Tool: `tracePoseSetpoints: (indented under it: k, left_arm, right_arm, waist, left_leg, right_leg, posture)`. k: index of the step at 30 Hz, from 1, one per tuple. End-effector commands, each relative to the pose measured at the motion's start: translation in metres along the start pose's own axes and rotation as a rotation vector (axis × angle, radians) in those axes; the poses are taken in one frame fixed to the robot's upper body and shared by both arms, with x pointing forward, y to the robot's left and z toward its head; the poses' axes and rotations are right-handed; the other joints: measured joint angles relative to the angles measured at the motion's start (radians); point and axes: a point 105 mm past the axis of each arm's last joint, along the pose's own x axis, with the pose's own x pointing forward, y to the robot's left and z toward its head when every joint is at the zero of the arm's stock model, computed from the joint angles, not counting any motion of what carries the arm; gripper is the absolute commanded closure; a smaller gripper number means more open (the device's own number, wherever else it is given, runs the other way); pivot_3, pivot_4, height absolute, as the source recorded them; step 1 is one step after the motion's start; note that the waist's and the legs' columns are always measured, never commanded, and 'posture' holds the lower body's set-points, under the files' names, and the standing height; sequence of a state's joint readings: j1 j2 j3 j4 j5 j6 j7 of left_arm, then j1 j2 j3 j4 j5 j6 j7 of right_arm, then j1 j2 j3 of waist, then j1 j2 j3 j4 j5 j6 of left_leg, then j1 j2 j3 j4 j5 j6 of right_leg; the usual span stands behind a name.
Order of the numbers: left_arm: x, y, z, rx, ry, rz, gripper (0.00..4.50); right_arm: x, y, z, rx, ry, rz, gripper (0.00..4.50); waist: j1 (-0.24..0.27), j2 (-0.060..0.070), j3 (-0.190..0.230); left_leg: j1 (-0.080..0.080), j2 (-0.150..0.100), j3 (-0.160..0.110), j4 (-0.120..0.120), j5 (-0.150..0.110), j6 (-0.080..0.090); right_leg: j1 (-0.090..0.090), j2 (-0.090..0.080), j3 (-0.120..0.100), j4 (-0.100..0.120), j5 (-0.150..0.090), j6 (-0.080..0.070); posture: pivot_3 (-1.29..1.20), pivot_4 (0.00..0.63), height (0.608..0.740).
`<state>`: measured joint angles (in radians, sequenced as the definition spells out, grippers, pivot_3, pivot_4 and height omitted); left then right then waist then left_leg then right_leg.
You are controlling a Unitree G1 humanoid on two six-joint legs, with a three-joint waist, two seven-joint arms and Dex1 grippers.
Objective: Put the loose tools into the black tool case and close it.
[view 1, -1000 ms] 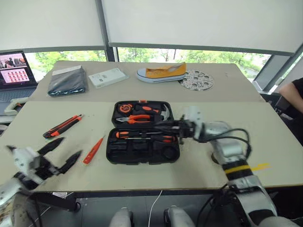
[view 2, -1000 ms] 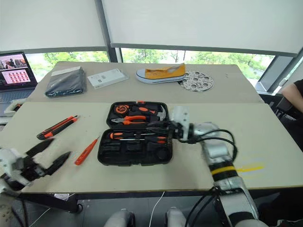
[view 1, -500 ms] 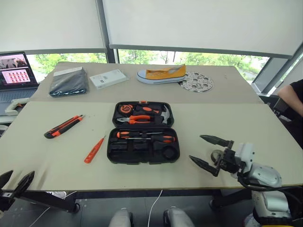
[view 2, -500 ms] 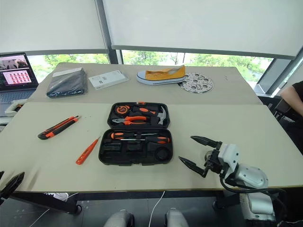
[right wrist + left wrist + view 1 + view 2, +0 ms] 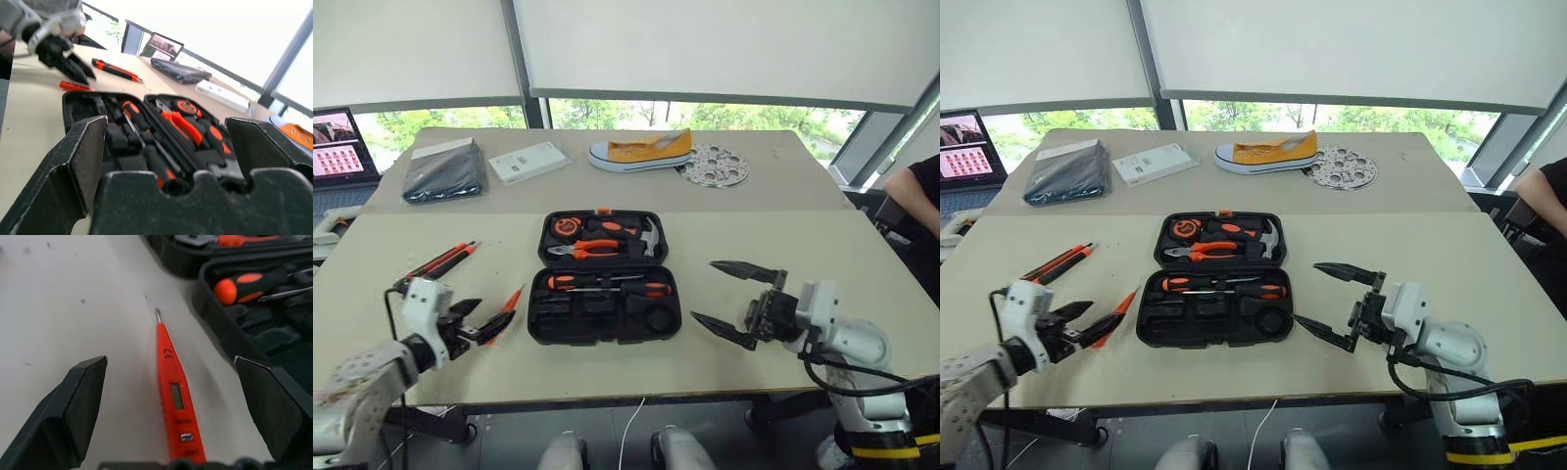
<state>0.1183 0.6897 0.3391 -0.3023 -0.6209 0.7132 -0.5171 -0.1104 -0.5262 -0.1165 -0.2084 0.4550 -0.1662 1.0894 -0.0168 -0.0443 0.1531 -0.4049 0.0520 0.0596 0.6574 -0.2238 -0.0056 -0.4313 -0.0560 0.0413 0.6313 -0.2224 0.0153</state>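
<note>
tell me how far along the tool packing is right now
Done: two screwdrivers and a tape roll sit in the open black tool case. In hand: nothing yet; the open left gripper straddles the orange tester screwdriver on the table. Left: the tester, the utility knife, then closing the case. The right gripper is open beside it.
</note>
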Motion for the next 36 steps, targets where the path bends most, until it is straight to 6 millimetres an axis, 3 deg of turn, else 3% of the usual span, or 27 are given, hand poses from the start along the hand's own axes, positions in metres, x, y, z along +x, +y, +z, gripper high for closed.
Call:
tracePoseSetpoints:
  k: [1,7,9,12,19,22,25,28,31,36]
  left_arm:
    - [0.005,-0.003,-0.008,0.013,0.043,0.047,0.27]
    - [0.007,-0.01,-0.019,0.027,0.086,0.017,2.22]
    - [0.004,-0.001,-0.012,0.024,0.05,0.022,2.92]
    - [-0.003,0.005,0.017,0.067,-0.118,-0.057,3.97]
    - [-0.015,-0.009,0.063,0.316,-0.253,-0.429,3.97]
    - [-0.012,-0.038,0.073,0.423,-0.208,-0.661,3.97]
    - [-0.001,-0.064,0.068,0.542,-0.045,-0.816,3.97]
    - [0.017,-0.069,0.067,0.622,0.025,-0.814,3.97]
    - [0.037,-0.067,0.067,0.661,0.075,-0.753,3.97]
    - [0.053,-0.068,0.053,0.763,0.163,-0.764,3.97]
  right_arm:
    - [0.002,-0.002,0.01,-0.023,-0.028,0.026,0.01]
    - [0.008,0.003,0.017,-0.01,-0.062,0.096,0.0]
    - [0.011,0.008,0.017,-0.007,-0.067,0.127,0.0]
    - [0.013,0.006,0.018,-0.016,-0.074,0.112,0.0]
    - [0.002,-0.003,0.016,-0.026,-0.032,0.049,0.0]
    - [-0.003,-0.009,0.018,-0.039,-0.009,0.02,0.0]
    - [-0.012,-0.018,0.021,-0.058,0.028,-0.012,0.0]
    - [-0.016,-0.02,0.021,-0.061,0.049,-0.026,0.0]
    - [-0.017,-0.009,0.021,-0.043,0.057,-0.006,0.0]
    - [-0.021,0.003,0.014,-0.02,0.099,0.029,0.0]
  waist:
    - [0.003,0.0,0.0]
    - [0.004,0.001,0.0]
    - [0.004,0.001,0.0]
    - [0.004,0.001,0.0]
    - [0.014,0.0,0.0]
    - [0.016,0.0,0.0]
    - [0.02,0.0,0.0]
    - [0.022,0.0,0.0]
    - [0.016,0.0,0.001]
    - [0.008,0.0,0.001]
  left_leg:
    - [0.0,-0.001,0.0,0.0,0.0,0.0]
    - [0.005,-0.002,0.0,0.001,0.0,0.0]
    - [0.007,-0.002,0.0,0.001,0.0,0.0]
    - [0.008,-0.002,0.0,0.001,0.0,0.0]
    - [0.005,-0.002,0.001,0.002,0.0,0.0]
    - [0.005,-0.002,0.001,0.002,0.0,0.0]
    - [0.002,-0.003,0.001,0.002,0.0,0.0]
    - [0.002,-0.003,0.001,0.002,0.0,0.0]
    - [0.002,-0.002,0.001,0.002,-0.001,0.001]
    - [0.002,-0.002,0.0,0.002,0.0,0.001]
  right_leg:
    - [0.0,-0.001,0.0,0.0,0.0,0.0]
    - [0.007,-0.002,0.0,-0.002,-0.001,0.001]
    - [0.008,-0.003,0.0,-0.002,-0.003,-0.001]
    - [0.008,-0.002,0.0,-0.001,-0.006,-0.001]
    - [0.006,-0.002,-0.001,-0.001,-0.005,-0.006]
    - [0.007,-0.003,-0.001,-0.002,-0.004,-0.005]
    - [0.006,-0.003,-0.001,-0.003,-0.002,0.001]
    - [0.006,-0.002,0.0,-0.003,-0.002,0.003]
    - [0.006,-0.001,0.0,-0.002,-0.002,0.003]
    - [0.006,0.0,0.0,-0.002,-0.002,0.003]
  posture:
    - [0.0,0.15,0.74]
    - [0.0,0.15,0.74]
    - [0.0,0.15,0.74]
    - [0.0,0.15,0.74]
    - [0.0,0.15,0.74]
    - [0.0,0.15,0.74]
    - [0.0,0.15,0.74]
    - [0.0,0.15,0.74]
    - [0.0,0.15,0.74]
    - [0.0,0.15,0.74]
